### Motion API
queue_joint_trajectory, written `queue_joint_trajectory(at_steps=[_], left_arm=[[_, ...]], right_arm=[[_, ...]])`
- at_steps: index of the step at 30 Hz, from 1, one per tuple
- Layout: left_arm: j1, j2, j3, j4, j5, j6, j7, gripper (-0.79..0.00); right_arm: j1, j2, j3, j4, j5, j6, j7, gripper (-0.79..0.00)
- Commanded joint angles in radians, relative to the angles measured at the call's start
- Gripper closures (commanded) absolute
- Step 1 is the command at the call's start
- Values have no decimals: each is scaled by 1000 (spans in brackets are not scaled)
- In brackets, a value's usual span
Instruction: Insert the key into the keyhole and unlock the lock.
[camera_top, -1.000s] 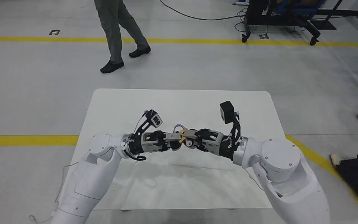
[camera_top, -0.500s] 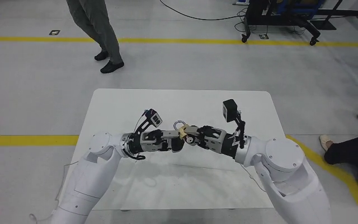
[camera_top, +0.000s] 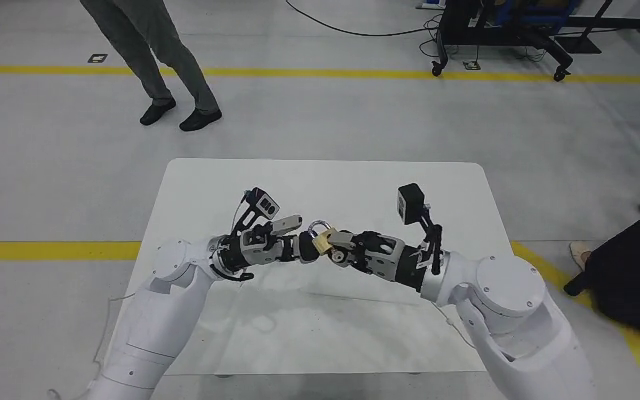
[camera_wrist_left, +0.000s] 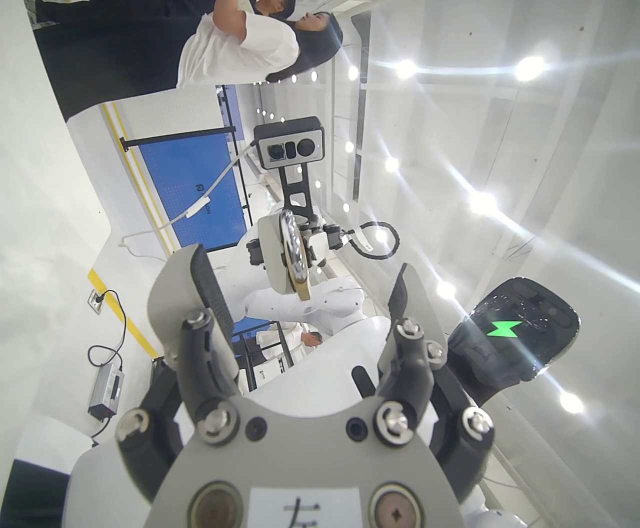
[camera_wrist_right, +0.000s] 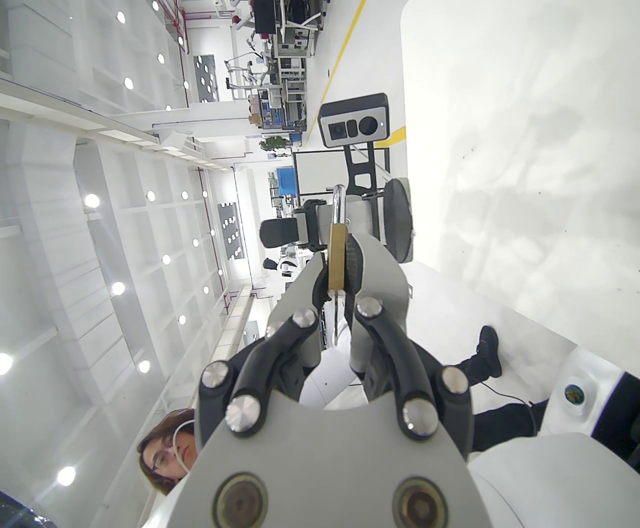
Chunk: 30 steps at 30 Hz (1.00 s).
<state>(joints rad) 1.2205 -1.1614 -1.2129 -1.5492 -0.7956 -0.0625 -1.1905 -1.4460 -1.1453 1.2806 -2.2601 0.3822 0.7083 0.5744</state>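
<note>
1. Change over the last second: the left gripper (camera_top: 304, 236) was closed up tight against the padlock (camera_top: 322, 240). Its fingers have now spread apart and its wrist has rolled. The padlock has stayed at about the same spot above the tabletop (camera_top: 200, 190).
2. Right gripper (camera_top: 336, 247): clamped on the padlock's brass body. In the right wrist view the fingers (camera_wrist_right: 357, 255) press on both flat faces of the padlock (camera_wrist_right: 337, 245), which is seen edge-on.
3. Padlock: held in the air over the middle of the tabletop, not resting on it. The steel shackle (camera_wrist_right: 340, 202) sticks out past the right gripper's fingertips, toward the left gripper.
4. Left gripper (camera_wrist_left: 300, 265): fingers wide apart and holding nothing. In the left wrist view one finger (camera_wrist_left: 200, 280) stands on each side of the padlock (camera_wrist_left: 294, 260), which sits farther off.
5. Spacing: the left gripper's fingertips are just beside the shackle end. Cannot tell whether they touch it.
6. The two arms meet nose to nose at the tabletop's centre line.
</note>
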Motion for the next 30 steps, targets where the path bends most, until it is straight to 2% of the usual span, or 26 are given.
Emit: queue_joint_trajectory(at_steps=[1,4,6,7,17,18,19,25,30], left_arm=[[2,0,5,-4,6,-1,5,-179],[6,0,9,-9,19,-5,13,-126],[8,0,9,-12,22,-8,19,-22],[10,1,8,-13,22,-9,20,-6],[27,5,-2,-36,41,-12,42,0],[31,5,-3,-36,41,-9,50,0],[34,5,-5,-36,36,-3,63,0],[43,2,-15,-9,-38,73,169,0],[36,-4,-15,27,-123,117,203,0]], right_arm=[[0,0,-9,0,2,-2,-3,0],[0,1,-20,-1,2,1,-9,0],[0,3,-23,-6,1,3,-12,0],[-1,3,-22,-8,1,4,-14,0],[-8,11,-31,-34,-16,13,-20,0],[-8,12,-34,-34,-17,15,-22,-268],[-6,12,-37,-35,-18,20,-26,-785],[-5,11,-37,-36,-11,22,-45,-785],[-5,11,-37,-36,-11,22,-45,-785]])
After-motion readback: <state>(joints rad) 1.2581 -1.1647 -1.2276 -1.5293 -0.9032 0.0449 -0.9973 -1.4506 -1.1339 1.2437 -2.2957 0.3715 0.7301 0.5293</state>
